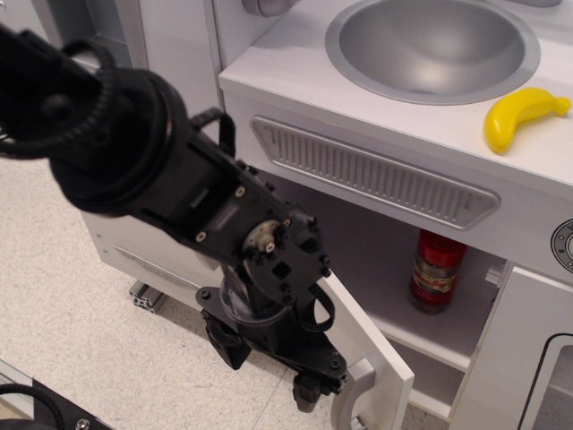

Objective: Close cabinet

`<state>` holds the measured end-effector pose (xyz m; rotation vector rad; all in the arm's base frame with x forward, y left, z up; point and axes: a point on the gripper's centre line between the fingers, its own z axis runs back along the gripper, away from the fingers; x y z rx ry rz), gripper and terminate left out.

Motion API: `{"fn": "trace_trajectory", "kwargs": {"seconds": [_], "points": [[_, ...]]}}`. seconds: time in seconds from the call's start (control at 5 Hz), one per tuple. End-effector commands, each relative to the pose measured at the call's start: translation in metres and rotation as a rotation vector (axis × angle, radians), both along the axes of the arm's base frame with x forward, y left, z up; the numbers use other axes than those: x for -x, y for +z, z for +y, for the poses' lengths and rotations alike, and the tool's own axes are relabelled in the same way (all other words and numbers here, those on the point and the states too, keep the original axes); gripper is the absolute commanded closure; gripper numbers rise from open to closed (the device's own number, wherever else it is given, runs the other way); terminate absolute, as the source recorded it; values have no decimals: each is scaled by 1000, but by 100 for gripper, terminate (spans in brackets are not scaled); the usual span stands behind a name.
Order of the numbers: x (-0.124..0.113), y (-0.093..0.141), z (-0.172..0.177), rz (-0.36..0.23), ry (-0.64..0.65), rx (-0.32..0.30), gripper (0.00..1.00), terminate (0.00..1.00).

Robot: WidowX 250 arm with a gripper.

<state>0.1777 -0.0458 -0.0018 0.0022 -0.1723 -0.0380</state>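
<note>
step: positioning for the push; cabinet door (369, 345) is open, swung out toward lower centre of frame, nothing closed yet
cabinet: opening sits centre-right under the vent panel (376, 172); inner shelf (439, 333) visible with a red-capped bottle (436, 270) standing on it
door: white flat panel, lower centre; grey bar handle (347, 399) at its free edge, near the bottom border
pincer (266, 361): lower centre-left, on the outer face side of the door, just beside it; fingers (307, 391) spread and empty, gripping nothing; contact with the door can't be confirmed
arm: black, fills the left half, hides the neighbouring door
worktop (269, 55): sink (434, 45) upper centre, banana (519, 115) upper right, both well apart from the action
next move: my read: press on the outer face near the handle edge, sweep right and back along the hinge arc till flush
risk: finger snagging on the handle or slipping off the edge
</note>
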Motion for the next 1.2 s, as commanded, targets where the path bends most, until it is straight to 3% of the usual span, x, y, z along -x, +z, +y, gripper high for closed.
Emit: {"fn": "trace_trajectory", "kwargs": {"seconds": [0.0,1.0], "points": [[-36,-4,-7,-60,-95,-9,0,0],[-88,-8,-67,-220,34,126,0,0]]}}
